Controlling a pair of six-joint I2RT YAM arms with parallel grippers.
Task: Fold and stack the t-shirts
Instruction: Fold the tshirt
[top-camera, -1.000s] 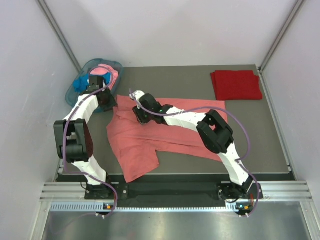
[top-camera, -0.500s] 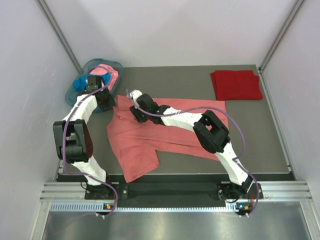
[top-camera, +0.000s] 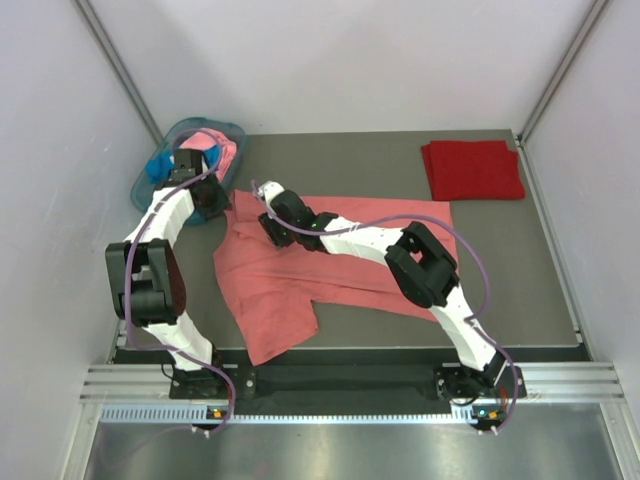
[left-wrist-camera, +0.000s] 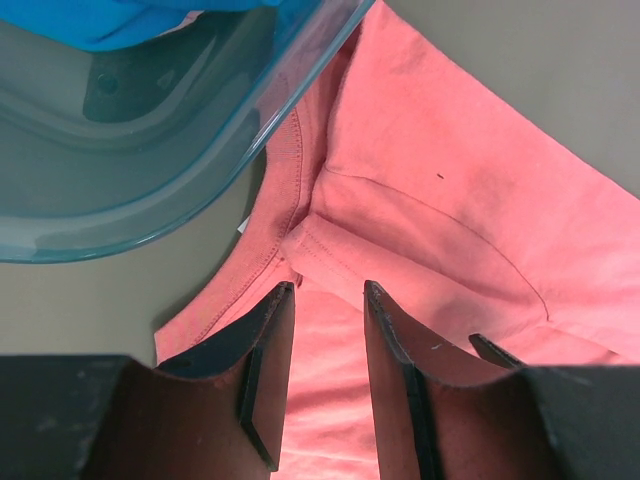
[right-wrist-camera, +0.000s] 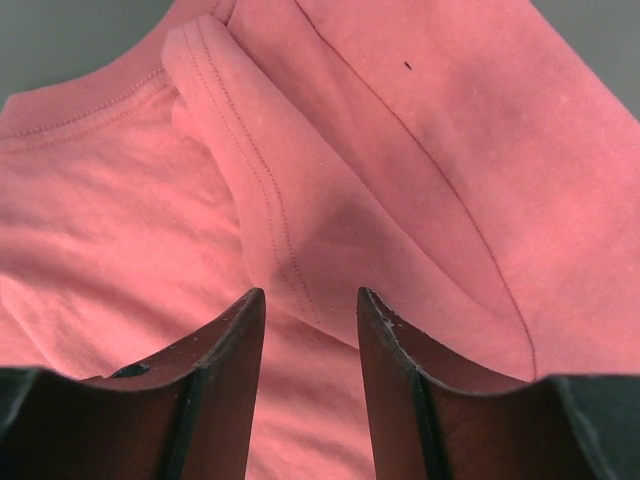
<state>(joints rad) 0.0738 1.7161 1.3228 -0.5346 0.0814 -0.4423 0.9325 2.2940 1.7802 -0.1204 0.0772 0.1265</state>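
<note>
A salmon-coral t-shirt (top-camera: 300, 275) lies spread and rumpled on the dark table, left of centre. My left gripper (top-camera: 213, 207) hovers over its back left corner by the basket, open, with only flat cloth (left-wrist-camera: 450, 200) showing between the jaws (left-wrist-camera: 328, 290). My right gripper (top-camera: 268, 230) is just to its right over the same shirt, also open (right-wrist-camera: 310, 295), with a folded-over sleeve hem (right-wrist-camera: 250, 170) lying just ahead of its tips. A dark red t-shirt (top-camera: 473, 170) sits folded at the back right. A bright blue t-shirt (top-camera: 158, 167) and a light pink one (top-camera: 222, 150) lie in the basket.
The translucent teal basket (top-camera: 228, 128) stands at the back left corner, its rim (left-wrist-camera: 150, 200) overlapping the salmon shirt's edge next to my left fingers. White walls close in the table on the left, right and back.
My right gripper has slid a little to the left over the salmon shirt, toward the left gripper. The left arm has hardly moved.
</note>
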